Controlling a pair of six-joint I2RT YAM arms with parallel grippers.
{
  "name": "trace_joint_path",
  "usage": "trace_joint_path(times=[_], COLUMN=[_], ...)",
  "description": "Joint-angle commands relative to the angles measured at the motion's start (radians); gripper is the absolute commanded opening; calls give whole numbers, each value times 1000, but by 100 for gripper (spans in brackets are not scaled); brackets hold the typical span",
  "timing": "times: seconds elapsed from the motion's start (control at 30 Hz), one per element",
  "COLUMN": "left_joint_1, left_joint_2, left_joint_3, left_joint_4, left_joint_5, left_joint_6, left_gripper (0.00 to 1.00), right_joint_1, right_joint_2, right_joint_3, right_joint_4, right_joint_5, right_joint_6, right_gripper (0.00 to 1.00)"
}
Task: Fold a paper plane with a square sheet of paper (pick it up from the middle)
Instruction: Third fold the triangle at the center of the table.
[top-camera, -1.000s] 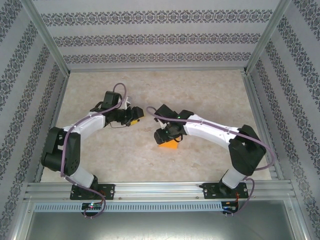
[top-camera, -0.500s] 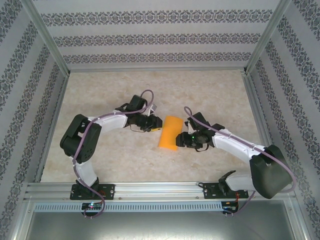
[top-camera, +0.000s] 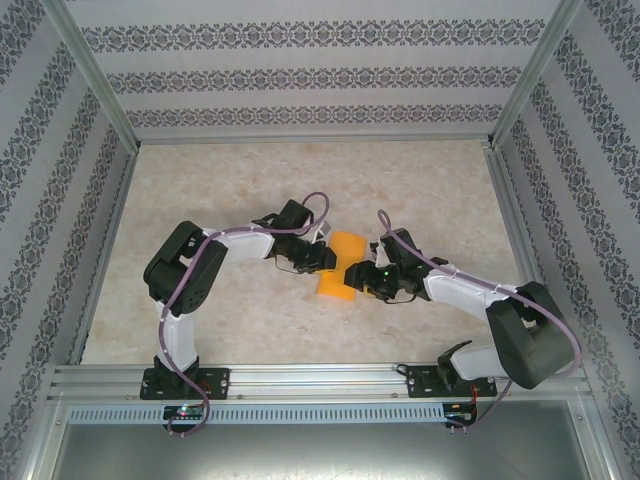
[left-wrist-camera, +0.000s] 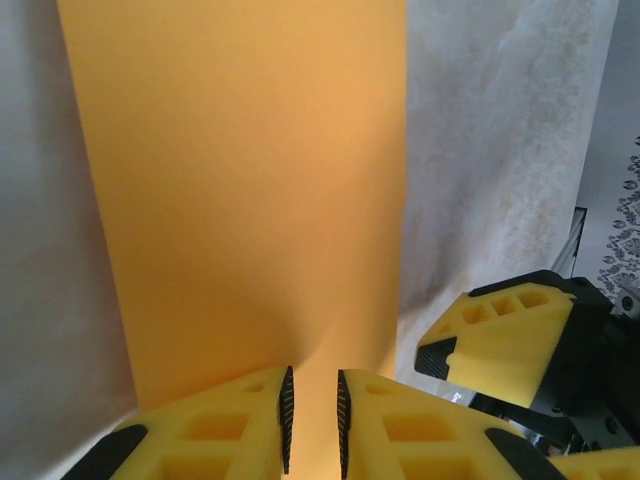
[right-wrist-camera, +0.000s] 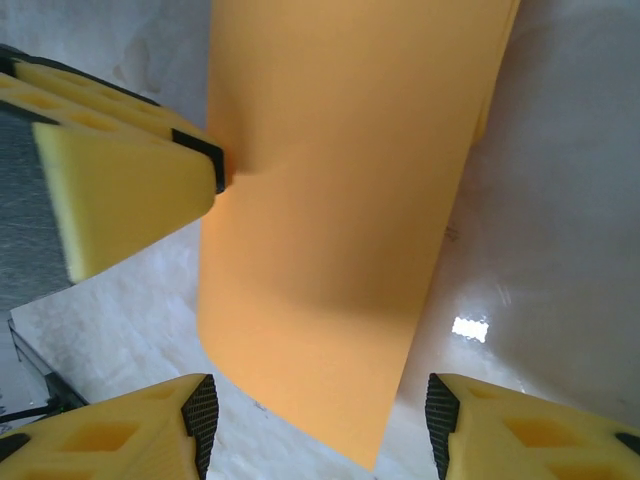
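The orange paper (top-camera: 346, 246) is in the middle of the worktop (top-camera: 430, 190), between the two arms. It looks long and thin, not square. The left fingers (left-wrist-camera: 235, 425) are almost closed and are over the paper, between its long edges, with nothing pinched between them. The right fingers (right-wrist-camera: 110, 430) stand wide apart on the other side, holding nothing, with a corner of the paper in the gap between them.
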Motion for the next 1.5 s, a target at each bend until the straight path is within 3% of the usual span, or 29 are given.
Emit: trace_joint_path(times=[0.0, 0.37, 0.73, 1.0, 1.47], left_joint_1=[-16, -21, -21, -21, -21], left_joint_2=[16, 54, 78, 92, 92], left_joint_3=[21, 39, 69, 73, 79], left_joint_4=[-43, -61, -85, -84, -90], left_joint_5=[-11, -12, -5, 3, 14], left_joint_6=[51, 76, 99, 106, 115], left_gripper=[23, 22, 23, 24, 24], right_joint_1=[-6, 12, 21, 13, -1], right_joint_2=[11, 52, 123, 83, 83], right_joint_3=[-3, 16, 18, -13, 4], right_joint_4=[16, -28, 77, 169, 182], right_joint_5=[-17, 7, -87, -155, -175], right_joint_6=[10, -29, 7, 72, 87], right_gripper=[59, 59, 56, 47, 24])
